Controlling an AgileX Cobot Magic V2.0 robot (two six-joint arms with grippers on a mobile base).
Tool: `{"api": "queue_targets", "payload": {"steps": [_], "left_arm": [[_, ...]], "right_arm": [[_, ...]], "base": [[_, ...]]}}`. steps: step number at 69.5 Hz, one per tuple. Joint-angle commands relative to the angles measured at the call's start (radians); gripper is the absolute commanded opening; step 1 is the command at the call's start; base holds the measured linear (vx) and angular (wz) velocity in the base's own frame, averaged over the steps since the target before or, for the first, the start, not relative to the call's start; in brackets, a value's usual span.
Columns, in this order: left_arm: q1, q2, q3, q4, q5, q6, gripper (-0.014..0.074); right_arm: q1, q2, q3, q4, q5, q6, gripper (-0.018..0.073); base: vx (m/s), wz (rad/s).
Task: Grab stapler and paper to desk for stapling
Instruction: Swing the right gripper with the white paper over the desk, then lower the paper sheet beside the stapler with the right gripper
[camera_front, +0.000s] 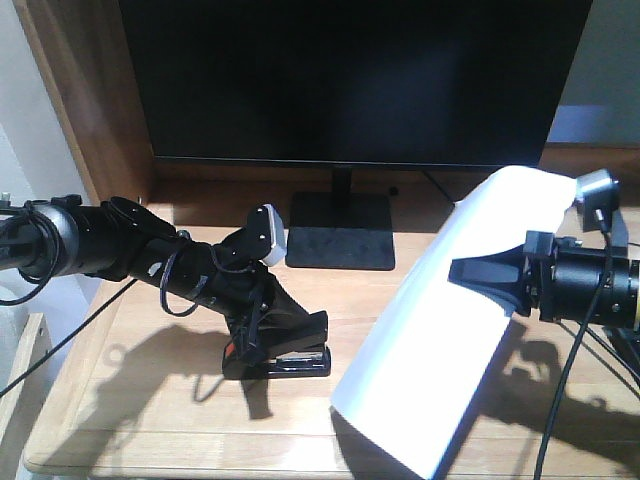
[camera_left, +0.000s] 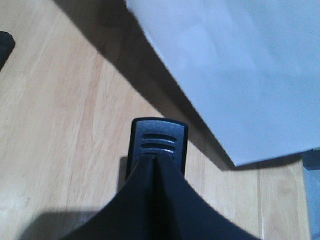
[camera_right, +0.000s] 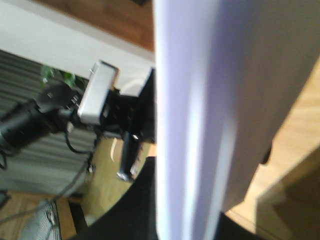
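Oak desk under hard side light, two robot arms at work. At left, the left gripper is clamped on the stapler. Its black fingers come down over the top and meet on the ridged end in the left wrist view. The stapler sits directly beneath the gripper and appears to rest on the desk. Its orange-red patch shows at the end nearest the arm. A grey wrist camera rides just above and behind the gripper.

Behind both grippers stands a dark monitor on a flat black base.

To the right of the left gripper, and apart from the stapler, hangs the paper. It is a white sheet, bowed into a long curve that runs from high near the monitor down toward the desk's front edge. The right gripper is closed on the sheet's right edge, with its dark fingers pressed against the face that shows. Below the gripper the lower edge comes close to the desk, but whether it touches cannot be told. The right wrist view is filled mostly by the blurred white sheet.
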Motion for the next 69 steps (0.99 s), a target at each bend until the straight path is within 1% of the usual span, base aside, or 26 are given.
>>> {"api": "queue_targets", "payload": {"steps": [1, 11, 31, 36, 42, 53, 60, 69], "left_arm": [[-0.004, -0.053, -0.023, -0.049, 0.032, -0.007, -0.0006], [-0.004, -0.053, -0.023, -0.049, 0.033, -0.007, -0.0006], [-0.004, -0.053, -0.023, -0.049, 0.034, -0.007, -0.0006], [-0.004, -0.053, -0.023, -0.049, 0.034, -0.007, -0.0006], [-0.004, -0.053, -0.023, -0.049, 0.034, -0.007, -0.0006], [-0.004, -0.053, -0.023, -0.049, 0.034, -0.007, -0.0006], [-0.004, -0.053, -0.023, -0.049, 0.034, -0.007, -0.0006], [-0.004, -0.053, -0.023, -0.049, 0.034, -0.007, -0.0006]], "right_arm": [[0.002, 0.005, -0.032, -0.028, -0.176, -0.003, -0.0006], [0.002, 0.051, -0.032, -0.088, -0.176, -0.004, -0.0006], [0.006, 0.130, -0.032, -0.124, -0.176, -0.018, -0.0006], [0.030, 0.151, -0.032, -0.127, -0.173, -0.039, -0.0006], [0.089, 0.178, -0.033, -0.119, -0.158, -0.069, -0.0006], [0.179, 0.217, -0.065, -0.114, -0.074, -0.086, -0.0006], [0.198, 0.220, -0.083, -0.108, -0.046, -0.086, -0.0006], [0.199, 0.219, -0.092, -0.102, -0.047, -0.088, -0.0006]], "base": [[0.00, 0.00], [0.00, 0.00], [0.00, 0.00], [0.00, 0.00], [0.00, 0.00], [0.00, 0.00], [0.00, 0.00], [0.00, 0.00]]}}
